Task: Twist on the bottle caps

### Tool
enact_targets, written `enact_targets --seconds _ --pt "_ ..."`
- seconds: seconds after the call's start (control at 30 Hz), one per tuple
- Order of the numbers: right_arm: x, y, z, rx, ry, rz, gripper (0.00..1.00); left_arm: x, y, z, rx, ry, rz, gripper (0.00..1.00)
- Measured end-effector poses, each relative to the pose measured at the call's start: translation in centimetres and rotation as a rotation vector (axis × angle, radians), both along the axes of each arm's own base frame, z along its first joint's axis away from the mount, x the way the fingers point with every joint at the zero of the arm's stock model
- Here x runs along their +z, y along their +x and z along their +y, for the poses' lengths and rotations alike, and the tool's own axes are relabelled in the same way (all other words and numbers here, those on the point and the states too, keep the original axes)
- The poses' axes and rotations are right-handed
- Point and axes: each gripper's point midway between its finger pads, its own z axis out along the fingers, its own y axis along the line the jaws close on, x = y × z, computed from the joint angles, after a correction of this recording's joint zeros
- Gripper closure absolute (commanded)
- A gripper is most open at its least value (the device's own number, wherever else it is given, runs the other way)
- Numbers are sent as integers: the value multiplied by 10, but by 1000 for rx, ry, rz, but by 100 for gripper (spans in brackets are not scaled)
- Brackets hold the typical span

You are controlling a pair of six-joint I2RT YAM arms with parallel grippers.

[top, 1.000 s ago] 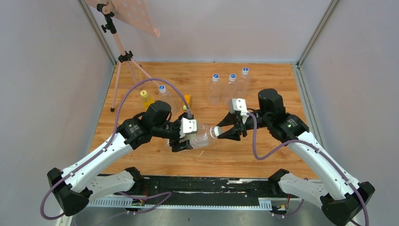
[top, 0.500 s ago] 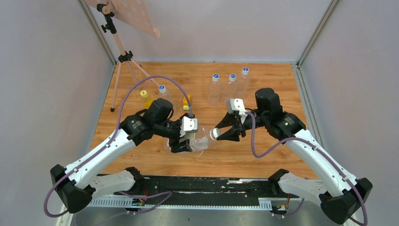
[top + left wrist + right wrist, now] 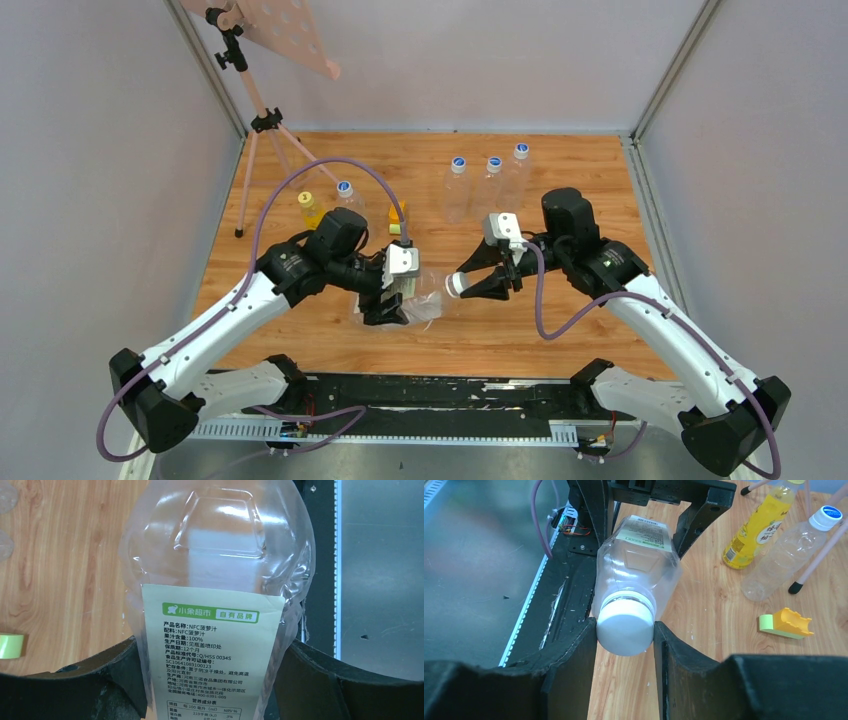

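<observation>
Our right gripper (image 3: 626, 636) slid a little toward nine o'clock, pinching the white cap (image 3: 625, 624), while our left gripper (image 3: 212, 677) hugs the wide bottle (image 3: 216, 555).

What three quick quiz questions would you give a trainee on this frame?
1. True or false: the left gripper holds the labelled bottle by its body.
2. What does the right gripper grip? A) a yellow bottle B) the white cap C) an orange block
3. How many blue-capped bottles stand upright in the top view?
Key: 1 true; 2 B; 3 four.
</observation>
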Motion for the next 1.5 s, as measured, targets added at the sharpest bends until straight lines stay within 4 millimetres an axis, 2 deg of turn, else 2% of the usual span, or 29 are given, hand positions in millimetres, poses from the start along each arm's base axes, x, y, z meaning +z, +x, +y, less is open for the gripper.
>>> enact_targets --seconds 0.4,0.63,1.23,1.5 --pt "0 3 1 6 6 -27 71 -6 -6 -9 5 -44 130 100" --pt "-3 6 6 32 2 -1 72 -9 -7 -7 10 -32 143 100" --pt "-12 25 12 -11 -99 114 74 -16 9 0 81 -2 77 100" --pt "-13 40 15 -113 -137 187 73 -21 27 -3 169 -73 -27 100"
